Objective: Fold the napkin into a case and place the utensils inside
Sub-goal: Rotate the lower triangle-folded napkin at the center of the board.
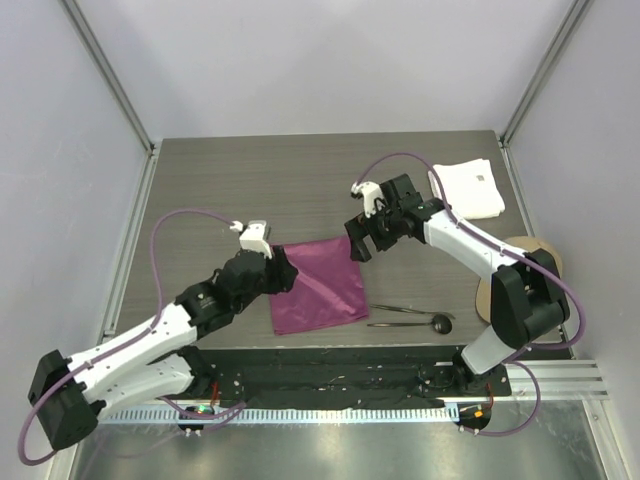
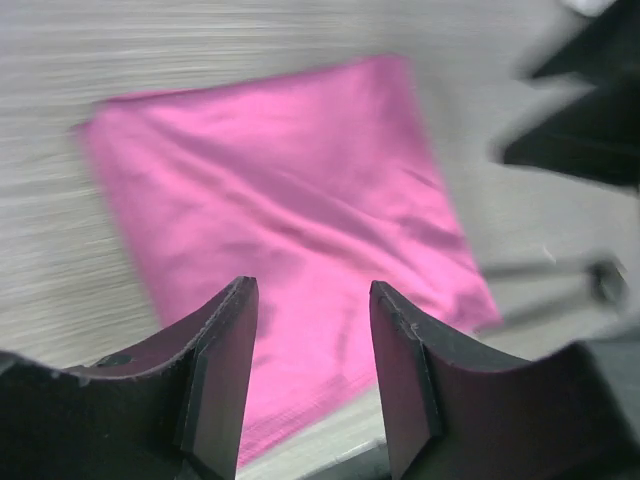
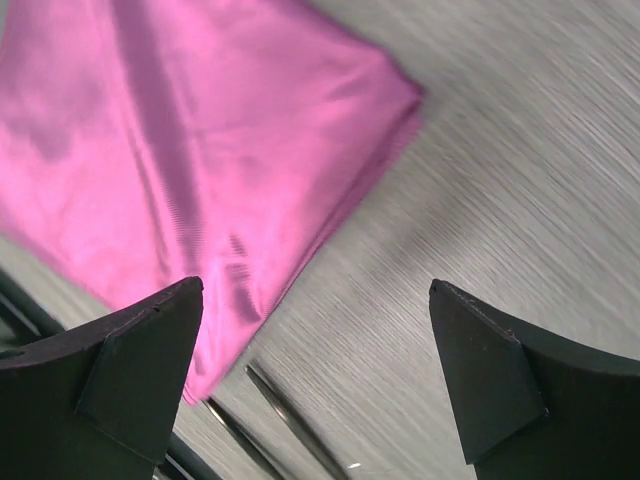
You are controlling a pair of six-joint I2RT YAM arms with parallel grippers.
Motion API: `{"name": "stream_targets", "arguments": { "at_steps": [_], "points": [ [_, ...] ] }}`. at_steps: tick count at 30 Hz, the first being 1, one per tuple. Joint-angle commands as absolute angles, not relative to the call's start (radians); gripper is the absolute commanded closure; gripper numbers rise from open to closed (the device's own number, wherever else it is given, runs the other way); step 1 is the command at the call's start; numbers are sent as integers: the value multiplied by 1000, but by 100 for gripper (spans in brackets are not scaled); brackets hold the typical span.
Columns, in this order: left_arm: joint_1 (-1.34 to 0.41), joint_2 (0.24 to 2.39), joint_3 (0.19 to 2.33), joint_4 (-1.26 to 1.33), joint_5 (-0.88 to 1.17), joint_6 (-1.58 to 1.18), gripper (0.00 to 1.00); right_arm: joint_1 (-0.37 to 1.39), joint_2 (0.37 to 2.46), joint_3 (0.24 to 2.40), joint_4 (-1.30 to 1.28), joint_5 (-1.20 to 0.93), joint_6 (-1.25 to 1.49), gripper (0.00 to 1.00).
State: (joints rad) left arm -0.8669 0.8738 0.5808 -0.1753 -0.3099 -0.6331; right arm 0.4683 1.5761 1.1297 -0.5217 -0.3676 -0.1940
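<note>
napkin (image 1: 318,285) lies flat, utensils (image 1: 410,316) just beside it at 4 o'clock. left gripper (image 2: 312,300) closing over its 9 o'clock edge; right gripper (image 3: 315,290) spread wide at the 1 o'clock corner. Only the right wrist view shows stacked edge layers. white cloth (image 1: 472,187) tag is in the top view only and is unreadable.

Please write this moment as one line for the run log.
napkin: lying flat, not gripped | left gripper: open, above napkin edge | right gripper: open, empty | utensils: lying beside napkin, not inside

A grey wood-grain worktop (image 1: 300,180) sits inside plain white walls (image 1: 320,60). Metal posts (image 1: 545,75) rise at 11 and 1 o'clock.
</note>
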Motion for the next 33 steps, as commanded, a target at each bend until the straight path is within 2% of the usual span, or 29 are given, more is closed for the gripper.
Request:
{"name": "stream_targets", "arguments": {
  "at_steps": [1,3,6,11,12,14,16,20,22,27,30,31,33],
  "points": [
    [-721,959,702,-347,-312,-810,48,466,1563,1181,-457,-239,86,0],
    [-608,1017,735,-334,-147,-808,56,475,1530,1152,-418,-221,151,0],
    [-514,1115,771,-284,-8,-821,65,474,1491,1068,-327,-201,192,0],
    [-508,1270,833,-281,52,-899,76,472,1563,1112,-385,-42,238,0],
    [-508,1313,834,-273,64,-913,82,471,1563,1108,-377,-35,239,0],
    [-508,1347,839,-253,92,-930,84,463,1522,1073,-350,-8,258,0],
    [-509,1384,828,-235,94,-953,85,456,1476,1042,-279,-69,230,0],
    [-508,1431,827,-215,92,-965,93,475,1512,1094,-290,-115,186,21],
    [-509,1453,838,-218,95,-962,95,492,1543,1132,-299,-187,149,25],
    [-508,1486,879,-277,40,-957,99,610,1627,1196,-328,-135,91,38],
    [-505,1512,916,-340,-18,-931,100,646,1698,1242,-341,-178,81,54],
    [-500,1522,929,-354,-40,-924,100,652,1715,1268,-347,-201,75,63],
    [-496,1552,951,-373,-49,-911,100,658,1755,1288,-370,-193,72,68]
  ]
}}
